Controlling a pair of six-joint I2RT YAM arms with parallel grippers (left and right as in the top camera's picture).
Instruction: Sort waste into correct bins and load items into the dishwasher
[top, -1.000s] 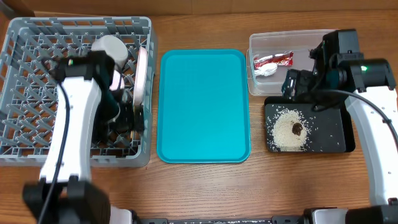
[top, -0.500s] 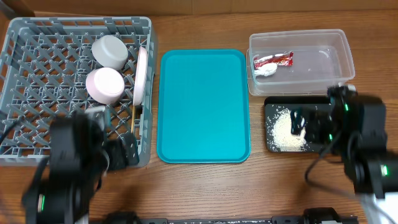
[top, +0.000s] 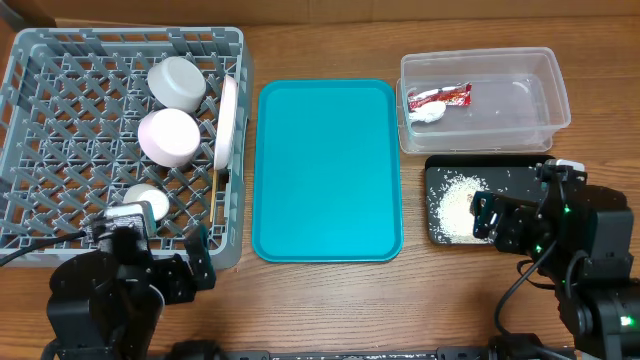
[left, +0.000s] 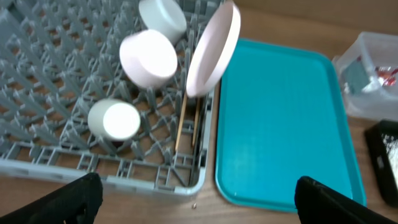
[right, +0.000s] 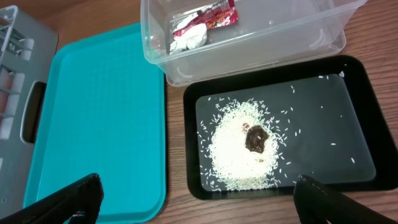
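The left gripper hangs near the front edge of the grey dish rack, its fingers spread wide and holding nothing. Inside the rack an upturned pale green-white bowl, an upturned pale pink bowl and a small white cup sit in a line. A round plate stands on edge by the right wall, with the chopsticks below it.

The teal serving tray lies beside the rack. The clear tub holds the red-and-white wrapper, its print too small to read, touching the tissue wad. On the black tray, the brown lump sits on the rice. The right gripper hovers over this tray with its fingers spread and nothing between them.
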